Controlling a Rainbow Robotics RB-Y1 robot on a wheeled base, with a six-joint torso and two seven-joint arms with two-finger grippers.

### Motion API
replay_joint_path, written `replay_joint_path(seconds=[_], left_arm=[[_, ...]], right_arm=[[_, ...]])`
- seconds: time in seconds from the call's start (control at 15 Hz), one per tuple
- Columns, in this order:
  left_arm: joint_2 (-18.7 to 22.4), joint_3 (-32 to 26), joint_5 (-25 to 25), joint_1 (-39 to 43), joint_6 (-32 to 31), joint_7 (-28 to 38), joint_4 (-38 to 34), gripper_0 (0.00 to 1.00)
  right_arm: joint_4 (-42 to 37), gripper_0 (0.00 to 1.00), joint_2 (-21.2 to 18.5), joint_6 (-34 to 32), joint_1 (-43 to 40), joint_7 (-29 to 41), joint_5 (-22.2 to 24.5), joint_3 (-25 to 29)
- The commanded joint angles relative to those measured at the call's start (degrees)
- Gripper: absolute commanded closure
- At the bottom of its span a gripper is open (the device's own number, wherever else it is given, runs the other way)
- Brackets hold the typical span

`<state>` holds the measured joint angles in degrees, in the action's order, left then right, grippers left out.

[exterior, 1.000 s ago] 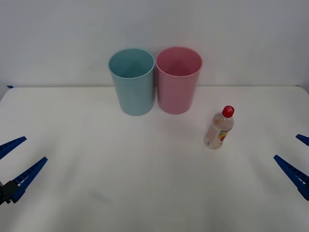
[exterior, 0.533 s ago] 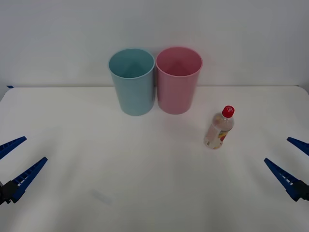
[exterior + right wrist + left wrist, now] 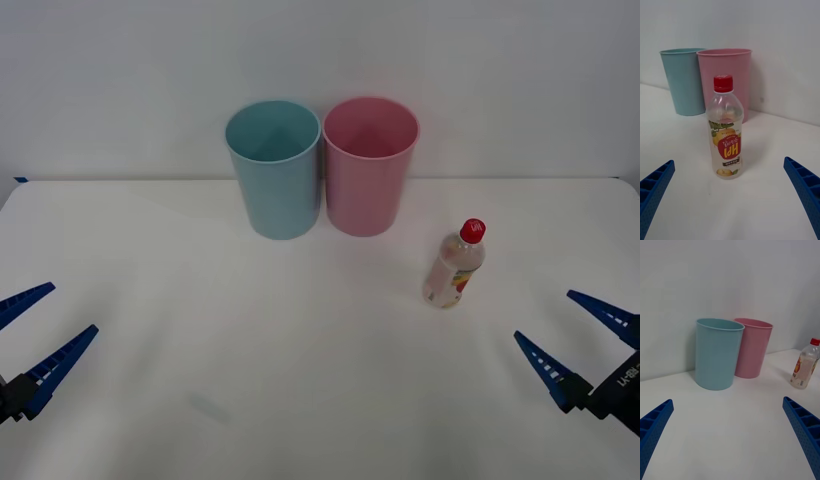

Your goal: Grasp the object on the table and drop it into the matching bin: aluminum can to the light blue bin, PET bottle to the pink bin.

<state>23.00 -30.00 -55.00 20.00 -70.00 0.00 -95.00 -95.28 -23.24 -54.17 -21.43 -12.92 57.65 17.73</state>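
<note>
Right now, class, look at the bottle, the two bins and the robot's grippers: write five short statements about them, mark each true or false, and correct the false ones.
1. The small clear plastic bottle with the red cap stands upright on the plain white table. True.
2. The light blue round plastic bin holds the bottle. False: the bottle stands on the table, in front of the bins and to the robot's right of them.
3. The pink round plastic bin stands right beside the light blue one, on the robot's right of it. True.
4. The right gripper is shut on the bottle. False: it is open, and apart from the bottle.
5. The left gripper is open near the table's left edge. True.
</note>
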Motion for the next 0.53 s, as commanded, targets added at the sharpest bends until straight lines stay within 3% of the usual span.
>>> replay_joint_path(seconds=[0.07,0.53], left_arm=[[0.0,0.0,0.0,0.0,0.0,0.0,0.0,0.0],[0.0,0.0,0.0,0.0,0.0,0.0,0.0,0.0]], right_arm=[[0.01,0.0,0.04,3.63,0.51,-0.7,0.01,-3.05],[0.01,0.0,0.3,11.81,2.62,-3.43,0.54,-9.64]])
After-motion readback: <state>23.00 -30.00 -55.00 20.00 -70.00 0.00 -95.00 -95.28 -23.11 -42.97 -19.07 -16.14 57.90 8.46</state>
